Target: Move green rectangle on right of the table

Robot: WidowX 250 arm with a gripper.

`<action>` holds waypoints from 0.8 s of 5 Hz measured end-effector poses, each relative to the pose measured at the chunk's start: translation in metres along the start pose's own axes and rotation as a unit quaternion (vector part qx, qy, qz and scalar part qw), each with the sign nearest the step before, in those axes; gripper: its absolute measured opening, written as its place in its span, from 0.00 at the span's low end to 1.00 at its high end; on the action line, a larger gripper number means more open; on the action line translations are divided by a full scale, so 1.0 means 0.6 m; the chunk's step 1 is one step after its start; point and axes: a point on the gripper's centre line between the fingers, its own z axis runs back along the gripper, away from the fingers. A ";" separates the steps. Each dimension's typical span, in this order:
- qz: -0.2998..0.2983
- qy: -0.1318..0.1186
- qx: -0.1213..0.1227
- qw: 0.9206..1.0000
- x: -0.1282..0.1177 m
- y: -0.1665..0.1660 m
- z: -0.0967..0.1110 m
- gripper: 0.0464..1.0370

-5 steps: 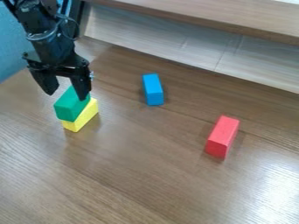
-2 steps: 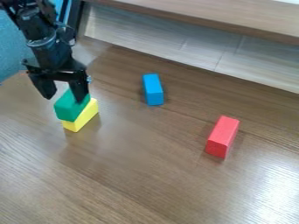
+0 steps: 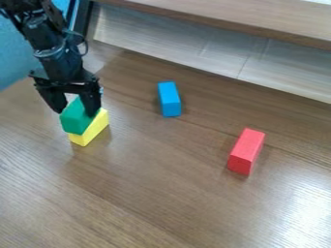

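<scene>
Green block [image 3: 75, 120] sits on 1 yellow block [image 3: 94, 130]; the end effector [image 3: 76, 112], spread wide astride the green one, holds nothing.

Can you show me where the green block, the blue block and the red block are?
Green block [image 3: 73, 125]: camera view, on its near side.
Blue block [image 3: 169, 92]: camera view, on its top.
Red block [image 3: 248, 144]: camera view, on its top.

Brown wooden table [image 3: 148, 193], pale panel [image 3: 174, 43] behind, blue surface [image 3: 22, 63] upper left.
</scene>
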 end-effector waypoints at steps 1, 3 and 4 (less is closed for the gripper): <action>0.017 -0.004 0.001 1.000 -0.008 -0.002 -0.010 0.62; 0.027 -0.005 0.002 1.000 -0.011 -0.003 -0.009 0.54; 0.014 -0.013 -0.010 1.000 -0.007 -0.024 0.001 0.54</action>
